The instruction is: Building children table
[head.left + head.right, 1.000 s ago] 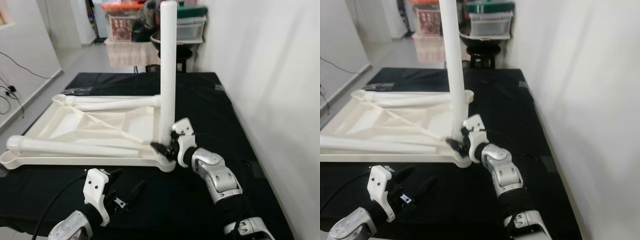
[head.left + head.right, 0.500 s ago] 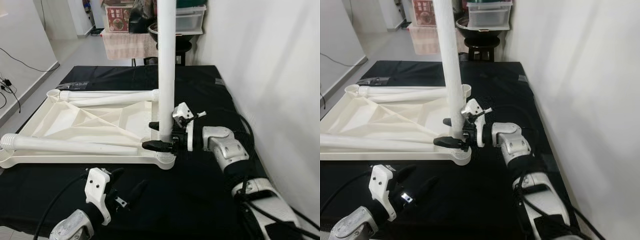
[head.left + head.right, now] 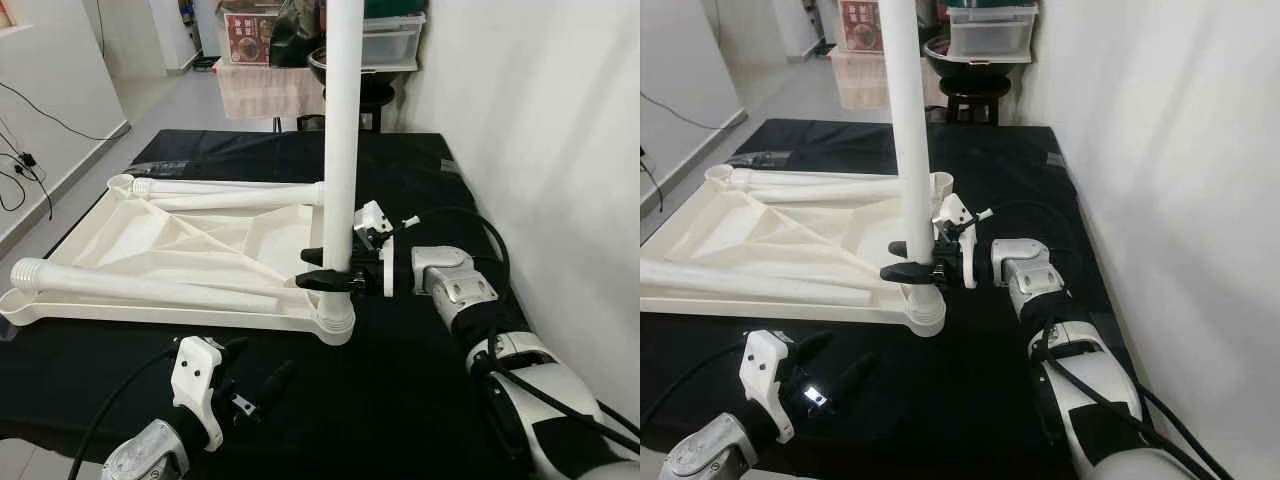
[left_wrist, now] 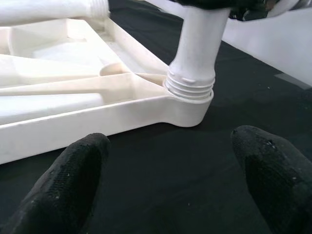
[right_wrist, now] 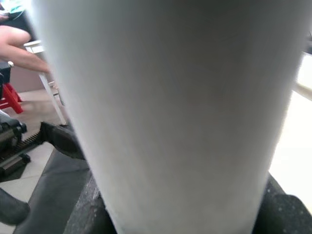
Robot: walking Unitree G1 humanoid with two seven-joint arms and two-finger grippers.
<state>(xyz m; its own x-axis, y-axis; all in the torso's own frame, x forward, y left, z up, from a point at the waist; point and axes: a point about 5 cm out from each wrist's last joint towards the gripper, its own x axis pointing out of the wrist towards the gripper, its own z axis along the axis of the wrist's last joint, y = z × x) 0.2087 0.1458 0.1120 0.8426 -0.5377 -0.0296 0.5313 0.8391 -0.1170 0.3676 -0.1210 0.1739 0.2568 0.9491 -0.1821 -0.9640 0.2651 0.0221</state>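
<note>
Left gripper [image 3: 250, 385]: lower left of the head view, low over the black cloth [image 3: 400, 390], fingers spread with nothing between them, aimed at the near corner socket

Upright leg [image 3: 341, 130]: centre of the frame, standing in the near right corner socket [image 4: 190, 105] of the overturned tabletop [image 3: 170, 245]; threads show above the socket, so it seems not fully screwed in

Right gripper [image 3: 335, 272]: centre right, arm reaching in level from the right, fingers pinching the upright leg just above the socket

Loose legs: one [image 3: 150, 289] lies along the near edge at left, another [image 3: 225, 192] along the far edge

Progress: one leg started; the others appear unfitted

Far background: storage boxes [image 3: 390, 40] at top centre
</note>
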